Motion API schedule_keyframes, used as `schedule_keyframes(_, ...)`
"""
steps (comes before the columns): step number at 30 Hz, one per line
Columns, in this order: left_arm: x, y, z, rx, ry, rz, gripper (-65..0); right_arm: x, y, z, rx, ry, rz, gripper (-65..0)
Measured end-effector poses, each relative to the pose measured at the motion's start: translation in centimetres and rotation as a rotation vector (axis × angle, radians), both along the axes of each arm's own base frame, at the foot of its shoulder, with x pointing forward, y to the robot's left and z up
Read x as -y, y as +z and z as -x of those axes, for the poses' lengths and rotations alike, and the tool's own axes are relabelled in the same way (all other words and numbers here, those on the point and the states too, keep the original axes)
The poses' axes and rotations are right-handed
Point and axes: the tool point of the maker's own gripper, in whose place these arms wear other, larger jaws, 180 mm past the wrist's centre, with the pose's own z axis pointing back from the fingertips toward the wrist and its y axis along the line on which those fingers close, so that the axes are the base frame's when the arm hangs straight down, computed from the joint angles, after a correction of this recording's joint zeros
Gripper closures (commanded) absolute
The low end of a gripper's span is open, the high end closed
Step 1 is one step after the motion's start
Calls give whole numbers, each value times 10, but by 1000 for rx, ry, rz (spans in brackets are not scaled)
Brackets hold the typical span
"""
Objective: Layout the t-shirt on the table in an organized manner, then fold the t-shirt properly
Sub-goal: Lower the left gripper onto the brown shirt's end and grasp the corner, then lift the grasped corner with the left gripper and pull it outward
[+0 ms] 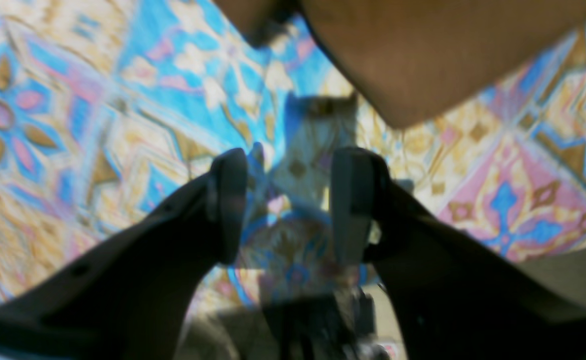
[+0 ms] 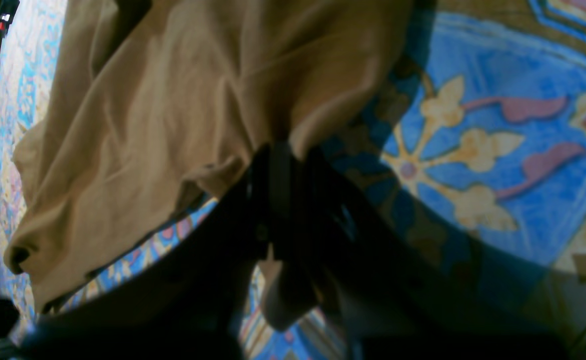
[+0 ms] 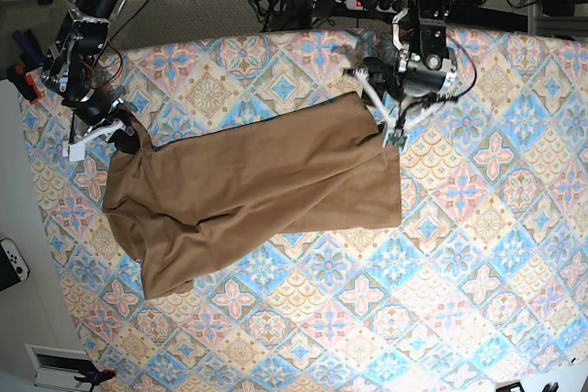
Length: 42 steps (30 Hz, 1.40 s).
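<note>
The right gripper (image 2: 278, 165) pinches the shirt (image 3: 248, 195) at 9 o'clock; the left gripper (image 1: 288, 205) (open, empty) should retake the 2 o'clock corner, then both pull taut.

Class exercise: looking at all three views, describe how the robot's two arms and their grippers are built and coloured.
Both arms are black metal assemblies with exposed motors and loose black and red cables. The left gripper has two dark curved fingers ending in flat oval pads; from above, white finger pieces show. The right gripper looks black up close, with a white bracket beside it from above.
</note>
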Motion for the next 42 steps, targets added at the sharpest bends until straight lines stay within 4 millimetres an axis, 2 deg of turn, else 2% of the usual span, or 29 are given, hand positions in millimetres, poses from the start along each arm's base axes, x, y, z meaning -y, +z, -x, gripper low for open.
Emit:
schedule_keyframes(6, 2, -24, 5, -80, -4, 5, -267, -2, 0, 2, -16, 16, -4, 0)
schedule_keyframes(9, 3, -31, 0, -97, -5, 5, -267, -2, -1, 2, -18, 17, -3, 0)
schedule_keyframes(18, 24, -24, -16, -12, 9, 72, -267, -2, -1, 2, -18, 17, -4, 0)
schedule_keyframes(24, 58, -13, -27, 27, -70, 118, -268, -2, -1, 2, -18, 17, -4, 0)
schedule_keyframes(28, 60, -13, -31, 49, -66, 126, -270, -2, -1, 2, -18, 18, -3, 0)
schedule_keyframes(30, 62, -19, -35, 64, -66, 130, -271, -2, -1, 2, -18, 18, -3, 0)
schedule_keyframes(32, 64, -34, -28, 20, -69, 130, -270, -2, -1, 2, -18, 17, -3, 0)
schedule_keyframes(36, 67, -37, -34, 52, -67, 142, -263, -2, -1, 3, -19, 18, -3, 0)
schedule_keyframes(37, 68, -38, -34, 55, -69, 145, -247, -2, -1, 2, -19, 18, -3, 0)
schedule_keyframes(38, 67, -37, -35, 63, -68, 143, -203, -2, -1, 2, -18, 17, -4, 0)
schedule_keyframes(39, 67, -37, -35, 65, -67, 142, -139, -2, -1, 2, -18, 18, -3, 0)
schedule_keyframes(40, 66, -38, -35, 63, -64, 138, -40, -2, -1, 2, -18, 18, -3, 0)
schedule_keyframes(41, 67, -37, -35, 63, -63, 143, 0, -2, -1, 2, -18, 18, -3, 0)
schedule_keyframes(42, 67, -37, -35, 63, -63, 147, 0, -2, -1, 2, -18, 18, -3, 0)
